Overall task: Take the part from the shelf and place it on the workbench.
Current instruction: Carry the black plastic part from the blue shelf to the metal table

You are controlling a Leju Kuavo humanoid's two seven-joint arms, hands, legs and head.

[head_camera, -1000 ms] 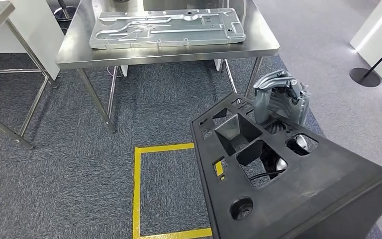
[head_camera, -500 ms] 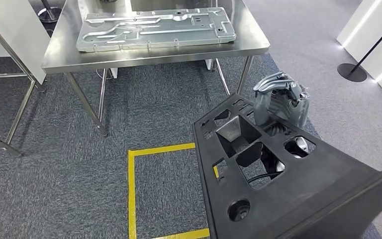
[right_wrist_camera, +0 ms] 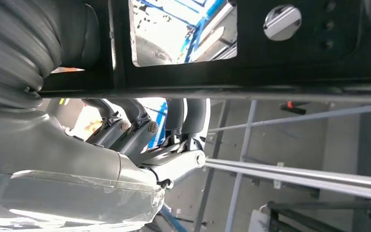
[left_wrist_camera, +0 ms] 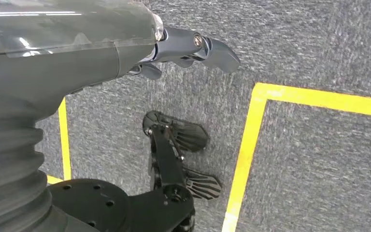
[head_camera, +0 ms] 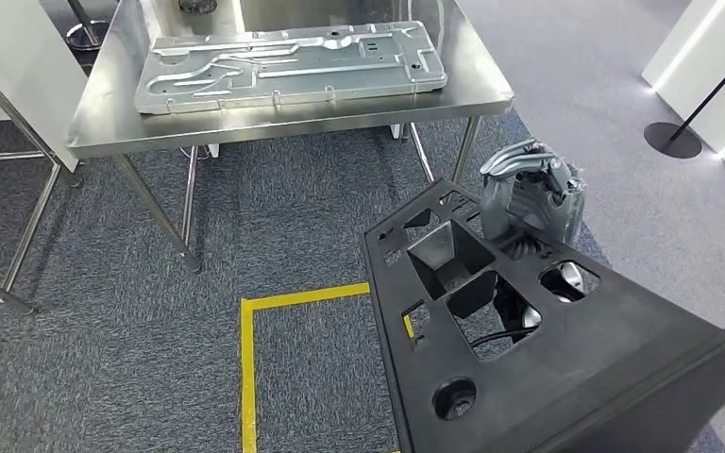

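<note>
So the robot's carrying the big black moulded plastic panel with the cut-out openings (head_camera: 529, 349), which sits low in the head view and tilted up toward the camera. The right hand (head_camera: 531, 193) is hooked over the far upper edge with its fingers curled around the rim, and the right wrist view shows those fingers (right_wrist_camera: 140, 128) wrapped over a dark bar of the panel, so that's a proper grip and not just a touch. Grabbing it at the edge makes sense to me: the thing's wide and flat, and the rim gives the fingers something to hook. The left hand (left_wrist_camera: 188, 48) hangs down toward the grey carpet (left_wrist_camera: 319, 159) with nothing in it, fingers loosely extended, near the yellow floor tape (left_wrist_camera: 251, 140). The stainless steel workbench (head_camera: 274, 118) is ahead and well apart from the panel, and a silver stamped metal plate (head_camera: 288, 64) already takes up part of its top. My guess is free space is tight, so placement will need care.
</note>
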